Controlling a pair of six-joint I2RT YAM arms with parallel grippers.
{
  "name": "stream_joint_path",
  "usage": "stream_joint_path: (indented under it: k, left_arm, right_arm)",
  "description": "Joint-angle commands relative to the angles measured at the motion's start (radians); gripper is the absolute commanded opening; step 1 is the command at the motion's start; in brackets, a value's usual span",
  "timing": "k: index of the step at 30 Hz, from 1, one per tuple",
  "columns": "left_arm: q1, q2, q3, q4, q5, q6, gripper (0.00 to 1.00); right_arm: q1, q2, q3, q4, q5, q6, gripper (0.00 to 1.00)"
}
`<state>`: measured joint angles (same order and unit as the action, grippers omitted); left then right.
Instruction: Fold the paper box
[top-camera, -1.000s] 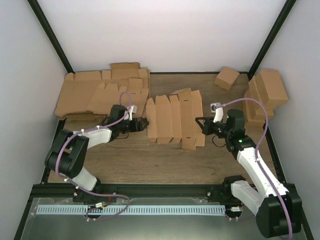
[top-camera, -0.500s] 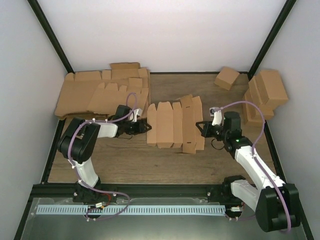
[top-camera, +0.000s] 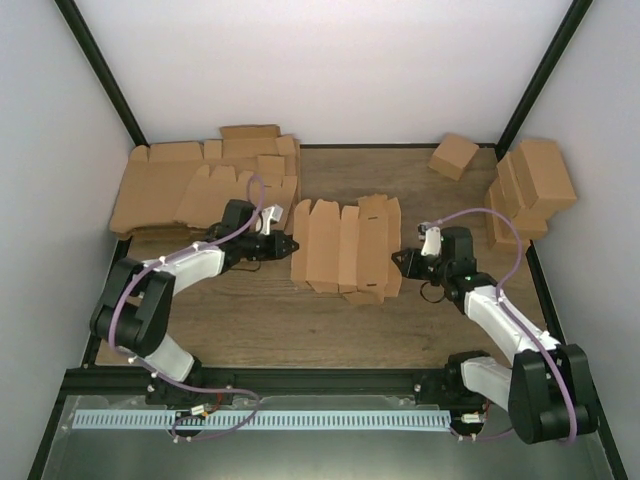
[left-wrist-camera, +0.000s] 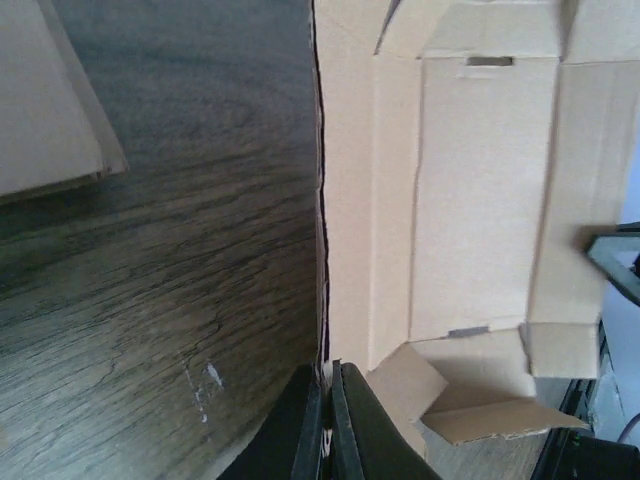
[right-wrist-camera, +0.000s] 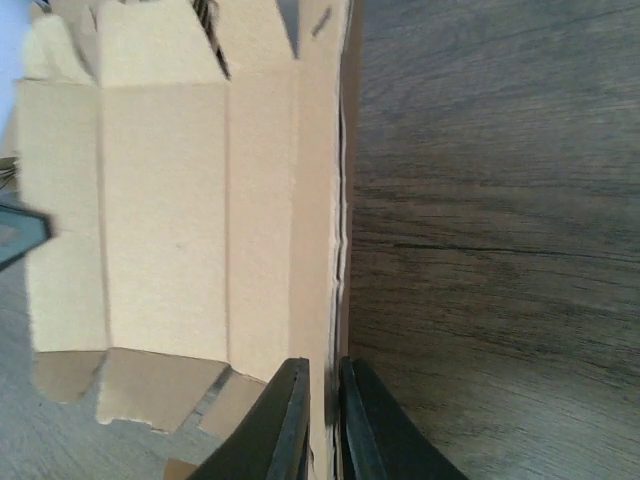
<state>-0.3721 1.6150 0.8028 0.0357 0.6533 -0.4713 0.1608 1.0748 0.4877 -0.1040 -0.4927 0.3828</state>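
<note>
Though unfolded, tan paper box (top-camera: 345, 245), creased panels.

Flat cardboard blanks (top-camera: 200, 185) lie piled far left, folded boxes (top-camera: 535, 185) stacked far right.

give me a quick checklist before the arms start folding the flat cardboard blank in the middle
1. Left gripper shut on the flat brown cardboard box blank's left edge: ok.
2. Right gripper clamped on its right edge: cannot tell; the fingers straddle it with a slim gap.
3. Blank clear of the pile of flat cardboard blanks, far left: cannot tell; corners look close.
4. Blank clear of the folded brown cardboard boxes, far right: ok.
5. Panels raised into box shape: not ok; it is held mostly flat above the wooden table.
</note>
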Motion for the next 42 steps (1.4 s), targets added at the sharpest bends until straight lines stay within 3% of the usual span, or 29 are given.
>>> stream_joint_path:
  k: [1, 4, 7, 12, 14, 17, 18, 20, 29, 35, 42]
  left_arm:
    - [-0.013, -0.093, 0.03, -0.11, -0.079, 0.039, 0.04]
    - [-0.019, -0.126, 0.02, -0.161, -0.102, 0.032, 0.04]
    - [-0.027, -0.15, -0.007, -0.19, -0.109, 0.023, 0.04]
    - [-0.034, -0.215, -0.077, -0.195, -0.107, -0.012, 0.05]
    - [-0.034, -0.265, -0.098, -0.218, -0.147, -0.02, 0.21]
    - [-0.034, -0.391, -0.121, -0.265, -0.329, -0.031, 0.75]
    - [-0.034, -0.432, -0.13, -0.271, -0.372, -0.033, 0.88]
    - [-0.033, -0.5, -0.142, -0.282, -0.44, -0.036, 0.99]
    - [-0.034, -0.594, -0.103, -0.272, -0.544, 0.03, 1.0]
    - [-0.034, -0.522, 0.018, -0.269, -0.483, 0.102, 1.0]
    - [-0.034, -0.461, 0.099, -0.31, -0.551, 0.139, 1.0]
  right_arm:
    - [0.011, 0.04, 0.009, 0.017, 0.028, 0.003, 0.12]
    - [0.01, 0.076, 0.02, 0.018, 0.034, -0.002, 0.12]
    - [0.012, 0.119, 0.04, 0.016, 0.024, -0.013, 0.01]
    - [0.046, 0.167, 0.113, -0.022, 0.051, -0.05, 0.01]
    - [0.075, 0.184, 0.156, -0.039, 0.078, -0.068, 0.01]
    - [0.13, 0.221, 0.235, -0.072, 0.119, -0.095, 0.01]
    - [0.149, 0.238, 0.261, -0.084, 0.136, -0.102, 0.01]
    - [0.179, 0.271, 0.306, -0.11, 0.162, -0.114, 0.01]
    - [0.322, 0.36, 0.419, -0.234, 0.252, -0.182, 0.01]
    - [0.467, 0.463, 0.611, -0.384, 0.323, -0.268, 0.01]
    - [0.551, 0.464, 0.634, -0.479, 0.368, -0.322, 0.01]
